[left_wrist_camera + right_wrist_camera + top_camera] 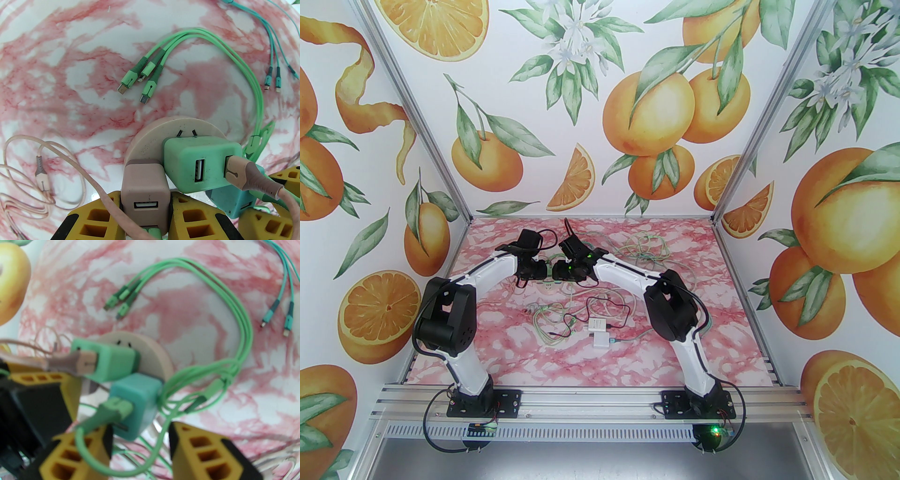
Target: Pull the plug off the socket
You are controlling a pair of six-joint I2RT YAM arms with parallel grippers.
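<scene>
A round beige socket (150,140) lies on the pink marble table with three cube plugs stuck in it. A pinkish-brown plug (144,187) sits squeezed between the yellow fingers (93,218) of my left gripper (145,206), which is shut on it. Beside it are a light green plug (199,164) carrying a pink cable and a teal plug (136,404) carrying a green cable. My right gripper (140,434) straddles the teal plug, with its left finger (77,451) close to it and a gap on the other side. From above, both grippers (553,272) meet over the socket.
Loose cables surround the socket: a green three-headed cable (145,77), teal cable ends (273,79), a pink cable (35,164) and a green tangle (647,248) at the back. Two white adapters (600,328) lie nearer the front. Printed walls enclose the table on three sides.
</scene>
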